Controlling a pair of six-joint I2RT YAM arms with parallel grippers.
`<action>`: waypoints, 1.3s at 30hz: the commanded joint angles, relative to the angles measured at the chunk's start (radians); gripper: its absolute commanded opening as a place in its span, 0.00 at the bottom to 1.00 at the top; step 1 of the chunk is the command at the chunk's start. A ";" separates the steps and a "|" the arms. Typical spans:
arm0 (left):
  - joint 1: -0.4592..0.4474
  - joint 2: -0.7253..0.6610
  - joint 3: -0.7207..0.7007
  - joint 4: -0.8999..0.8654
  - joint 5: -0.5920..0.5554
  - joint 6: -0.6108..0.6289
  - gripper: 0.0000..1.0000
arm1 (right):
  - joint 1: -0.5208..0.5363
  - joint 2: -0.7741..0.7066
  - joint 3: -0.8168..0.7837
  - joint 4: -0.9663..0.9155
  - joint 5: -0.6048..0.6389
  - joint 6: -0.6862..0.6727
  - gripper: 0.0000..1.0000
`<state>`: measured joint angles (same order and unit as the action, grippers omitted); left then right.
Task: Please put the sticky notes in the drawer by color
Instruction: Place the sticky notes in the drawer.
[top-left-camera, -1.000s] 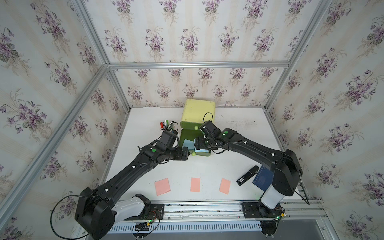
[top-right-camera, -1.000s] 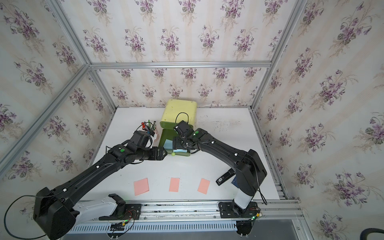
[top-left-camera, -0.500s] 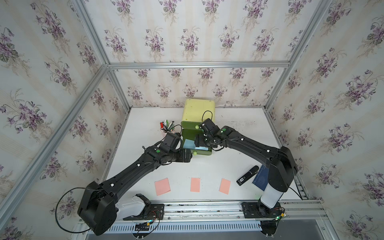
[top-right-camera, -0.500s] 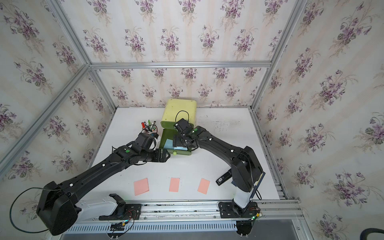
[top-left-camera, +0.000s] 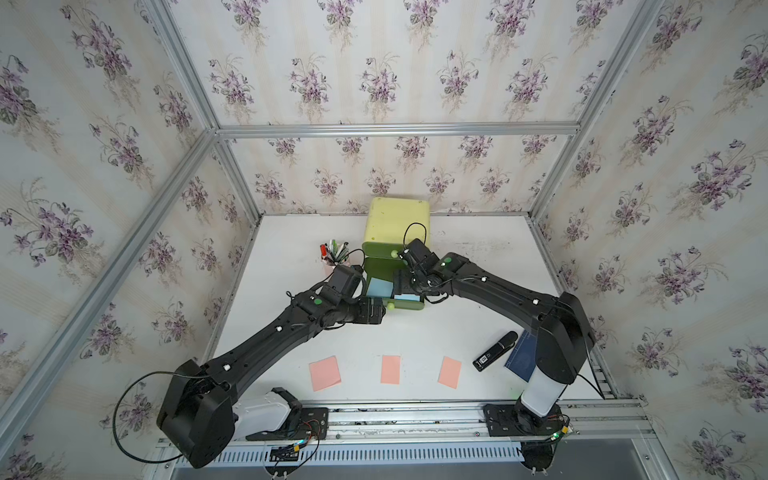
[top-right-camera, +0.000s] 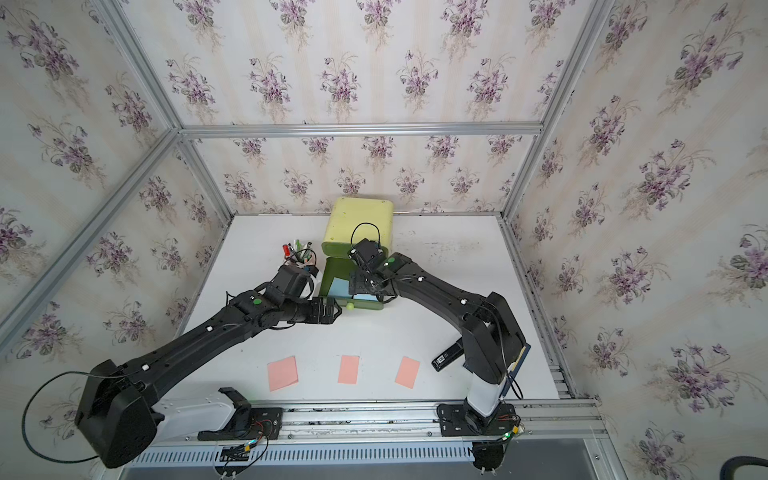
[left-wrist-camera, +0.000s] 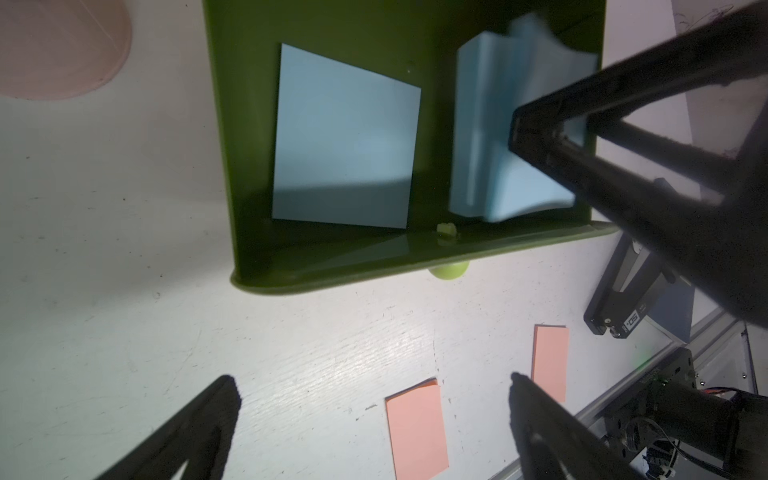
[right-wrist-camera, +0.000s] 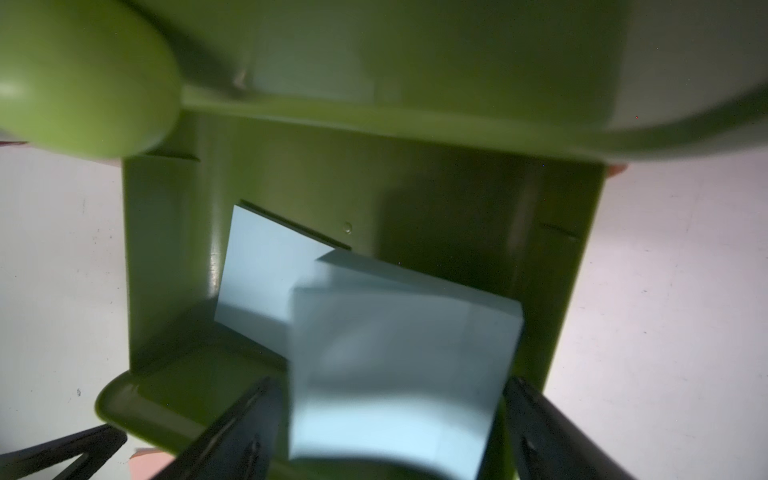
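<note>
The drawer (top-left-camera: 395, 220) (top-right-camera: 361, 220) stands at the back of the table, with one green tray pulled out (top-left-camera: 409, 306). A light blue sticky note (top-left-camera: 379, 287) (left-wrist-camera: 345, 137) (right-wrist-camera: 262, 266) lies flat in it. My right gripper (top-left-camera: 401, 282) (right-wrist-camera: 390, 382) hangs open over the tray. A second, bowed and blurred blue note (left-wrist-camera: 486, 124) (right-wrist-camera: 399, 353) sits loose between its fingers. My left gripper (top-left-camera: 380, 311) (left-wrist-camera: 372, 384) is open and empty just beside the tray's round knob (top-left-camera: 390, 306). Three salmon pink notes (top-left-camera: 324, 372) (top-left-camera: 390, 369) (top-left-camera: 449, 372) lie near the front edge.
A pink pen cup (top-left-camera: 334, 257) with pens stands left of the drawer, close to my left wrist. A black device (top-left-camera: 494, 351) and a dark blue book (top-left-camera: 521, 357) lie at the front right by my right arm's base. A metal rail (top-left-camera: 395, 415) runs along the front.
My right gripper's jaws have spread wider over the tray and the blue note has come loose between them. The left gripper has barely shifted.
</note>
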<state>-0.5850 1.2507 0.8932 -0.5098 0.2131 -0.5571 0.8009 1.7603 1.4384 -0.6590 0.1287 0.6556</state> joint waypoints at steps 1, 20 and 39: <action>0.000 -0.008 0.009 0.003 -0.011 -0.002 0.99 | 0.000 0.001 -0.003 0.011 0.015 -0.002 0.90; -0.003 -0.113 -0.112 0.209 0.197 -0.145 0.98 | -0.093 -0.208 -0.068 0.076 -0.358 -0.139 0.86; -0.084 -0.060 -0.371 0.731 0.090 -0.394 0.94 | -0.425 0.009 0.279 0.144 -0.383 -0.252 0.68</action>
<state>-0.6678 1.1732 0.4999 0.1493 0.3420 -0.9531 0.3973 1.7142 1.6684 -0.5648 -0.2722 0.4229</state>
